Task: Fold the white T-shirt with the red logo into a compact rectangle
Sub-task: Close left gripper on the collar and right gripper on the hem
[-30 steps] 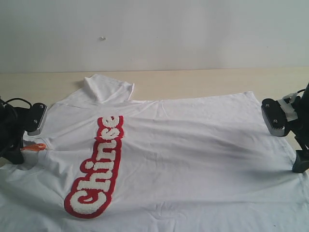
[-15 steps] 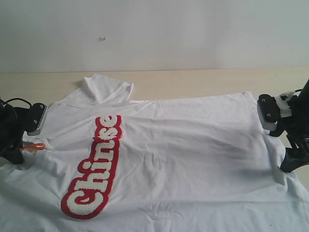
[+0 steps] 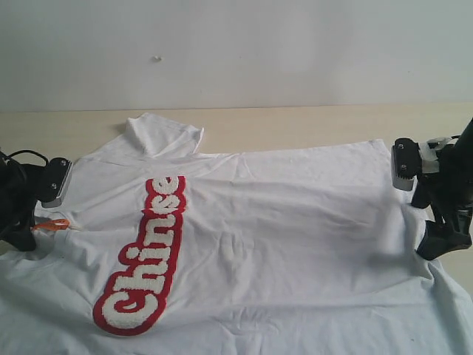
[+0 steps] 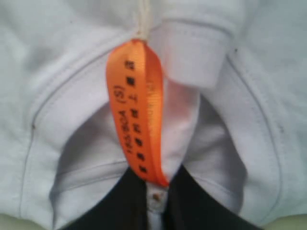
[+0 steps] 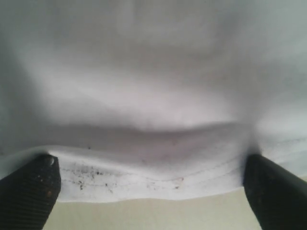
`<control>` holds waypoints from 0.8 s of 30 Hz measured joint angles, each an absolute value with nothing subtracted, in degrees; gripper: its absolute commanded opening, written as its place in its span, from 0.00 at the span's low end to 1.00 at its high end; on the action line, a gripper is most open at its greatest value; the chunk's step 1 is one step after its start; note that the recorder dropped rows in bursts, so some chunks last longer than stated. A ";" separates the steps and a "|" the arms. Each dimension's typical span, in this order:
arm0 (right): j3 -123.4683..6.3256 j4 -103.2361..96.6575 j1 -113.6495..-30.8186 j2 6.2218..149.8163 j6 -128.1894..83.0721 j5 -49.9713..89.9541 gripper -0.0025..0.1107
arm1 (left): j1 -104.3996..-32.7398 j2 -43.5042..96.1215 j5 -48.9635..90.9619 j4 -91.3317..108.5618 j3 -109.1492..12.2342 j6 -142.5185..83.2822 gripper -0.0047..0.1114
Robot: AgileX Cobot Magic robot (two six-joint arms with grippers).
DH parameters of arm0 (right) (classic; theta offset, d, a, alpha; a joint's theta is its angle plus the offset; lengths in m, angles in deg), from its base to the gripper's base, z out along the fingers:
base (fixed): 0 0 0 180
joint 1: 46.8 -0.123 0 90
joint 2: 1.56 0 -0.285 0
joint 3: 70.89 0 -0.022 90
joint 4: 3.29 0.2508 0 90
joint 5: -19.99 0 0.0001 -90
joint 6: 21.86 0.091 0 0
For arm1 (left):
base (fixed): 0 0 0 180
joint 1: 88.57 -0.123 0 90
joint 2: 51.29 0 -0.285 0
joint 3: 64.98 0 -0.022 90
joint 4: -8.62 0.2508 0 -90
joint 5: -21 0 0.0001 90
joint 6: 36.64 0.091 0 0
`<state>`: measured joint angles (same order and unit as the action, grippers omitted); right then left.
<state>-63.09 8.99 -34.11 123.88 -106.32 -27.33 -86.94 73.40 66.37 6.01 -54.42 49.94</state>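
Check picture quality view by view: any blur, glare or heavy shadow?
Exterior view: even, soft light, no glare; the white T-shirt is slightly washed out, the red logo readable, a faint shadow near its right edge. Left wrist view: soft focus, print on the orange tag barely legible. Right wrist view: farther cloth blurred, the speckled hem sharper, the right gripper's fingers dark.

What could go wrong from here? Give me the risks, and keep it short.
1. The right gripper is open astride the hem of the white T-shirt, with only a thin strip between its fingers. Closing may catch too little, and the hem could slip out.
2. The left gripper pinches the collar right at the orange tag. A pull might slip or strain that tag.
3. The far sleeve lies bunched, so it may fold in crooked.
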 measured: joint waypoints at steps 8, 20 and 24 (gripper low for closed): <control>-63.09 7.45 -34.11 123.88 -106.52 -26.57 0.82 | -86.94 73.40 66.37 6.01 -54.42 49.94 0.05; -63.09 -1.82 -34.36 123.88 -106.83 -27.06 0.02 | -86.94 73.40 66.29 6.01 -54.42 49.94 0.05; -63.09 -2.74 -34.57 123.88 -106.95 -27.06 0.02 | -86.94 73.40 66.29 6.01 -54.42 49.94 0.05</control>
